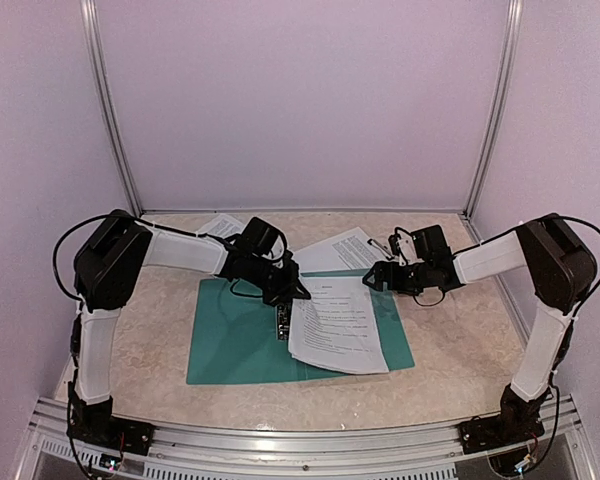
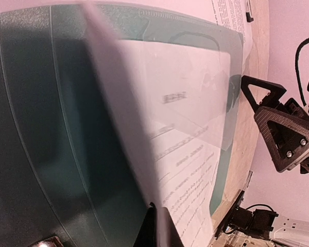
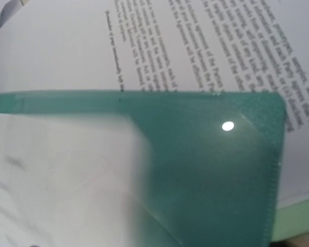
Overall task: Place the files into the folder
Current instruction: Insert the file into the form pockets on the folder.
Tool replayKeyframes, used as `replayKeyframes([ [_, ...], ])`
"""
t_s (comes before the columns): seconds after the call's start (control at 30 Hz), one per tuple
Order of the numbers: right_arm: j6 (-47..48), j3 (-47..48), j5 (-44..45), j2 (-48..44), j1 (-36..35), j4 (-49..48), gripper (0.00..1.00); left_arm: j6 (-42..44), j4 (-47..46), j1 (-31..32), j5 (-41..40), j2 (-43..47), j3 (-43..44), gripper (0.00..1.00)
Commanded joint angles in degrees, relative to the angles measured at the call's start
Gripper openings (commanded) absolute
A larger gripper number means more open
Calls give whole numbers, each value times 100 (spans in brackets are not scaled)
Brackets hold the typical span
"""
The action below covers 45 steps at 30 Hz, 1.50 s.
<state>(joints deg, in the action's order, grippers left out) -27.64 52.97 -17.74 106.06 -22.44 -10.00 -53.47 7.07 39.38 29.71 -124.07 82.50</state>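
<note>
The dark teal folder (image 1: 238, 342) lies open on the table. The files (image 1: 337, 325), white printed sheets, rest on its right leaf. My left gripper (image 1: 298, 292) hovers over the sheets' upper left corner, shut on the edge of the whole stack (image 2: 144, 134). That stack rises from the closed black fingertips (image 2: 167, 231). My right gripper (image 1: 373, 277) stands open over the folder's far right corner (image 3: 232, 170); its fingers (image 2: 286, 136) show in the left wrist view with nothing between them. They are out of the right wrist view.
More printed sheets (image 1: 343, 248) lie behind the folder on a pale mint clipboard (image 3: 298, 224). Another sheet (image 1: 220, 225) sits at the back left. White walls with metal posts (image 1: 115, 120) close in the table.
</note>
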Motion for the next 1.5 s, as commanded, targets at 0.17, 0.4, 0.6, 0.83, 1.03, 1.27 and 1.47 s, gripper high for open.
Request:
replayKeyframes([
  [0.17,82,-11,-59,13,-83,341,94,104,455,101,-317,165,-229,0],
  [0.4,83,-32,-19,2,-109,322,94,-431,210,106,-567,71,-153,0],
  [0.6,80,-8,-30,-7,-126,311,94,-946,-289,97,-566,-15,-236,0],
  [0.83,107,22,-20,-13,-131,340,94,-1397,-746,122,-572,-140,-311,0],
  [1.03,134,34,-2,-34,-134,373,94,-1494,-835,132,-574,-265,-284,0],
  [1.27,135,25,-9,-68,-129,374,94,-1491,-832,123,-458,-498,-121,0],
  [1.47,153,33,-9,-81,-134,380,94,-1444,-753,123,-448,-402,-231,11],
])
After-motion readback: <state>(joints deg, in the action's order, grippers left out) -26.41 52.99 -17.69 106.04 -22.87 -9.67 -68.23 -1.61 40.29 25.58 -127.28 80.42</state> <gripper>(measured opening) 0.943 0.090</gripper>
